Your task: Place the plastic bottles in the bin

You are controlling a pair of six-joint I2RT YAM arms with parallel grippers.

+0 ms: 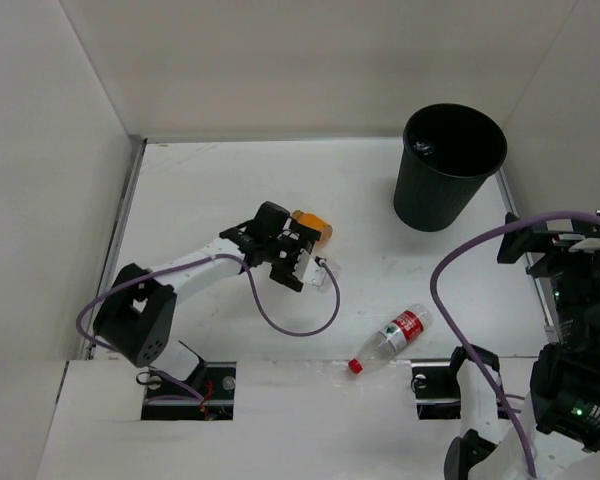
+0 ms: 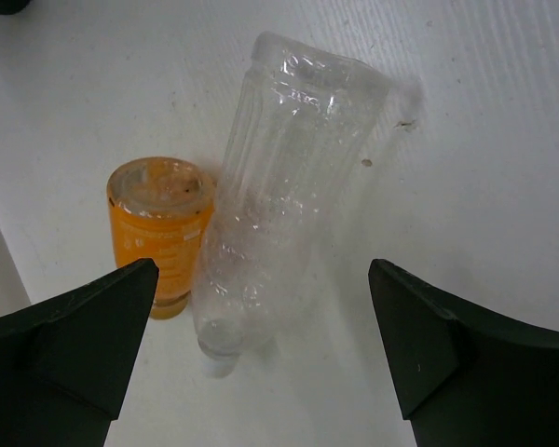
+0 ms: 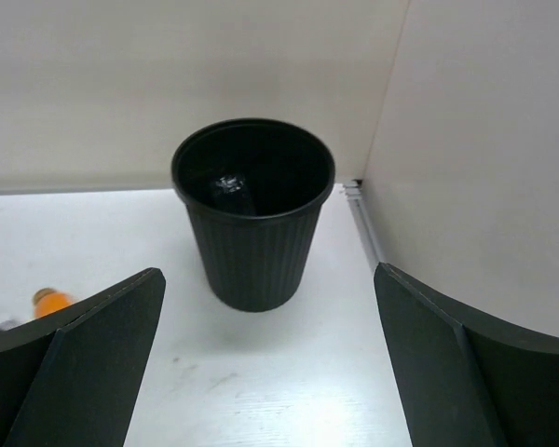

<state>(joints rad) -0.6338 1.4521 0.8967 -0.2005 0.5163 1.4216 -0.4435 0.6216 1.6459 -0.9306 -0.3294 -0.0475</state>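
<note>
Item: left gripper (image 2: pixel 261 270), jaws spread and empty, is hovering over plain clear bottle (image 2: pixel 289 177) lying just beside orange bottle (image 2: pixel 160 228), seemingly lining up a grasp. Item: right gripper (image 3: pixel 268 272), likewise spread and empty, is facing bin (image 3: pixel 252 251). Red-label bottle (image 1: pixel 392 340) is lying near the front edge.

Plain clear bottle (image 2: pixel 293 168) just beside short orange bottle (image 2: pixel 160 233), both ahead of wide-spread left tool (image 2: pixel 263 270)

Matte white tabletop (image 1: pixel 210 200), faintly grained, boxed in on three sides by plain white panels: back wall (image 1: pixel 310 60), left wall (image 1: pixel 40 200), right wall (image 1: pixel 570 90) — thin metal rail (image 1: pixel 126 215) along the left edge — soft even light, faint shadows.
</note>
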